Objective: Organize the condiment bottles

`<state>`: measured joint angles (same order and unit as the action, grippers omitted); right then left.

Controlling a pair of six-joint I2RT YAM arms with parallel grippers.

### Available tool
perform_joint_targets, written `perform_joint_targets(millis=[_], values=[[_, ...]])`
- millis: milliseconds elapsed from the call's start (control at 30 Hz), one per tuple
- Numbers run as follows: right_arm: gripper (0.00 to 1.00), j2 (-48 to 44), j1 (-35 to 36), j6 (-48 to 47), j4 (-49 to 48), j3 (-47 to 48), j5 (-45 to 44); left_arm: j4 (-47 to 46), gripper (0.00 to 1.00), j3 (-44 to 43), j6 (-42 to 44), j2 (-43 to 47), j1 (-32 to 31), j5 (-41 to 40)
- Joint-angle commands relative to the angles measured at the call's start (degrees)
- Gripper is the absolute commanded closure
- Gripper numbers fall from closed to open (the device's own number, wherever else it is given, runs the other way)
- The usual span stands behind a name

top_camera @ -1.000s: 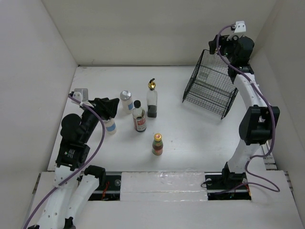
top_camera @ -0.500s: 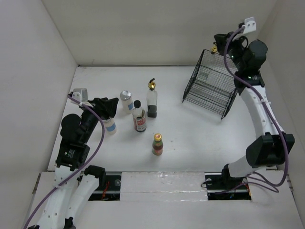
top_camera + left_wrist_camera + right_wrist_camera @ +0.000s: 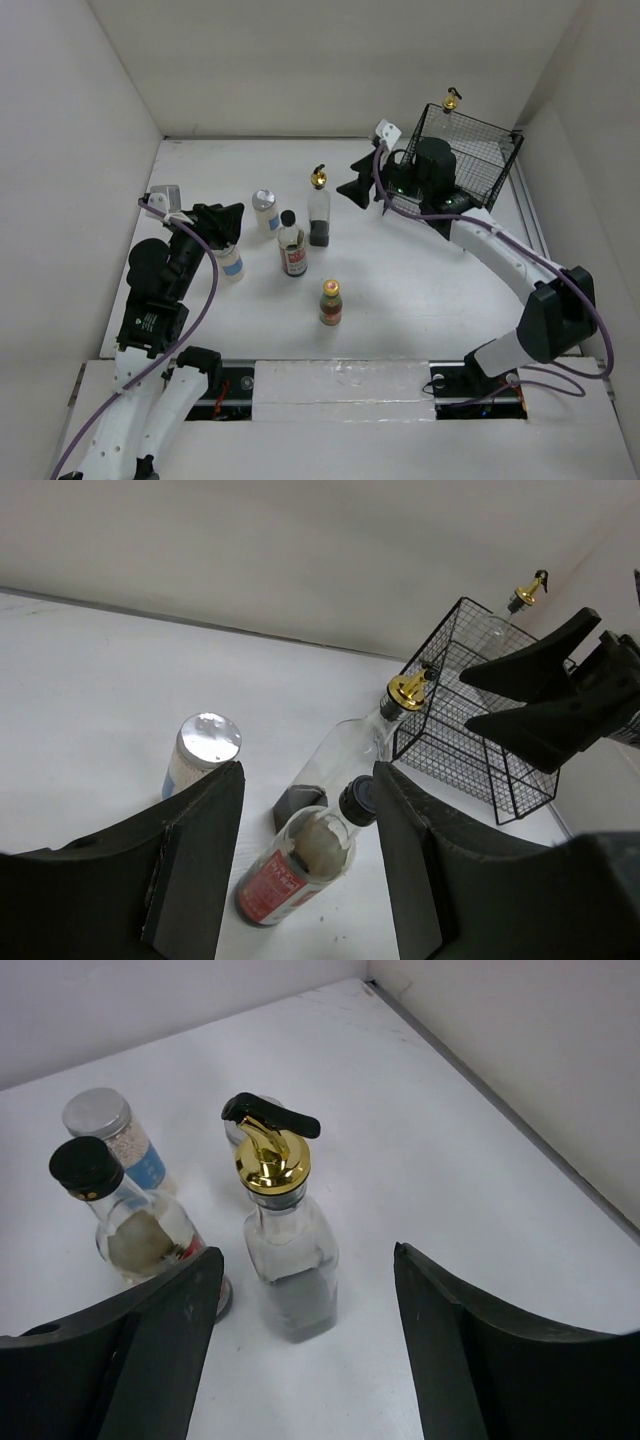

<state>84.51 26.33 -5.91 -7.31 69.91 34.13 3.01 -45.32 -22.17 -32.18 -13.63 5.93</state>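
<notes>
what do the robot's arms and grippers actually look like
The left arm and right arm both have white links joined by bulky black joints. A purple cable loops along each, and a small white camera block sits at each wrist. The left gripper and right gripper are black, each with two broad, tapering fingers.
</notes>
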Motion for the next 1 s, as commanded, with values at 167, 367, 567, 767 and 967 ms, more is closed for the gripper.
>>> perform_joint_targets(millis=[167,367,567,767,967], values=[[0.25,8.03,4.16,-4.90,-0.16,7.07,2.52,-1.86,0.50,0.32,-0.33,0.37,0.36,0.92],[0.25,12.08,6.10,-6.74,-0.16,10.15,2.52,-1.86,0.50,0.32,-0.33,0.37,0.36,1.45],[0.25,15.59,7.24,-7.36,-1.82,12.61,1.91,-1.86,0.50,0.32,-0.33,0.37,0.36,1.45],[0.37,17.88,7.25,-4.20,-8.06,12.10,1.38,-1.86,0.50,0.32,-0.33,0.37,0.36,1.98],[0.58,18.41,6.72,1.16,-17.73,9.10,1.38,-1.86,0.50,0.32,-0.33,0.37,0.36,1.98]])
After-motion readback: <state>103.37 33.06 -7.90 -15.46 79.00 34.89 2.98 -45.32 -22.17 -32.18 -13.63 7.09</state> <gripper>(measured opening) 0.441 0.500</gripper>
